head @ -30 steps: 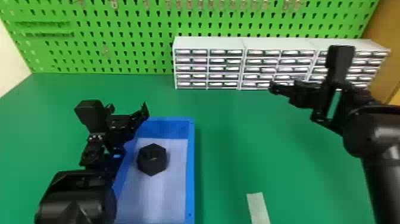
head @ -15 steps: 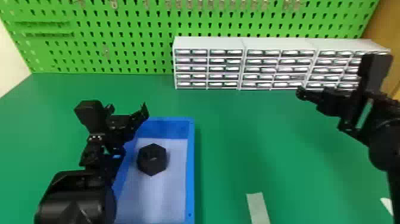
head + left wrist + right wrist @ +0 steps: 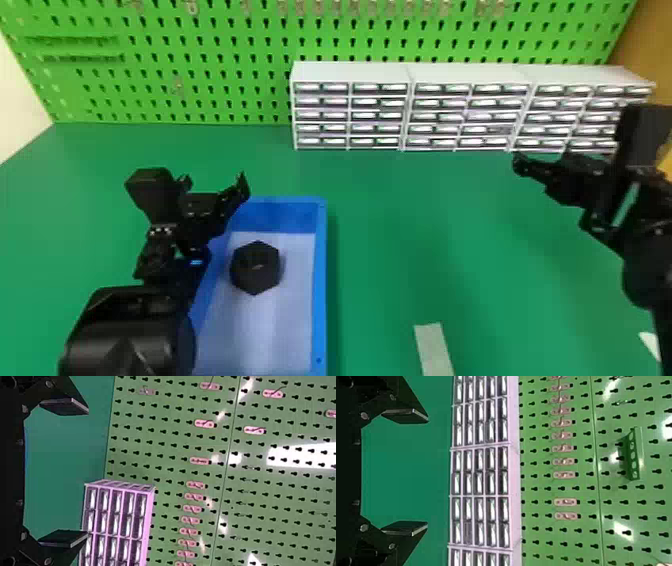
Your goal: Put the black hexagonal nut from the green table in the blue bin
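Black nut: lies in the blue bin point(image 3: 321, 280), on its pale floor point(image 3: 280, 320) toward the far end, nearer the left wall than the right.
Nut point(image 3: 256, 267) and left jaws: apart; in the head view the nut is to the right of the left gripper point(image 3: 215, 184) and closer to the robot than its fingertips, outside the gap between them.
Nut and right jaws: well apart; the right gripper point(image 3: 557, 170) is out over the right side of the green table point(image 3: 400, 225).
Left jaws: spread wide, with nothing between them.
Right jaws: likewise wide apart and gripping nothing.
Head view: gives the nut inside the bin, the two arms either side and a light strip point(image 3: 434, 350) on the table.
Left wrist view: adds both flat fingers point(image 3: 65, 539) face to face, drawers point(image 3: 117, 522) and pegboard hooks point(image 3: 204, 424).
Right wrist view: adds a green holder point(image 3: 634, 455) with a row of holes on the pegboard point(image 3: 581, 534).
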{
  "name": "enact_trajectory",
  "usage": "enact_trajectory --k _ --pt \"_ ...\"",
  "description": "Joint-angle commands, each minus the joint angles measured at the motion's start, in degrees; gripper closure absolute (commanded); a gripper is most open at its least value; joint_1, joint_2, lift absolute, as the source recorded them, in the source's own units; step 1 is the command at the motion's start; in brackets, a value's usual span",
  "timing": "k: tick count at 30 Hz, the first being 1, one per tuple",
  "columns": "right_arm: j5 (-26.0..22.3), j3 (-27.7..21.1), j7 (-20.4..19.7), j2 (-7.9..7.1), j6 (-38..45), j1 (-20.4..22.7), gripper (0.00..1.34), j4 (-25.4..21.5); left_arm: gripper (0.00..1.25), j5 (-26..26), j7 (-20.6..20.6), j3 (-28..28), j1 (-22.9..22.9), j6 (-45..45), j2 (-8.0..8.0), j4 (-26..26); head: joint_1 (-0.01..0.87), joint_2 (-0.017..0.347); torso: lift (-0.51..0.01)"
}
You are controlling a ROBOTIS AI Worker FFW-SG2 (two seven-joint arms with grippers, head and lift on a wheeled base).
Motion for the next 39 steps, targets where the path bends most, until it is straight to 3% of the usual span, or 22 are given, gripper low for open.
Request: enact_trajectory --k 1,20,39 --pt "1.2 -1.2 0.0 0.96 -3.5 0.6 0.34 0.8 0.18 0.0 0.0 -0.1 0.0 0.0 0.00 0.1 0.686 0.051 -0.097" --pt "6.4 -2.8 -0.2 2.63 -16.9 2.6 0.34 3.3 0.18 0.4 0.1 -0.3 -0.3 0.9 0.00 0.2 0.686 0.051 -0.097" --pt "7.1 -2.7 -0.7 2.37 -18.7 3.0 0.34 3.3 0.18 -0.3 -2.5 0.7 -2.8 5.0 0.00 -2.8 0.686 0.051 -0.097"
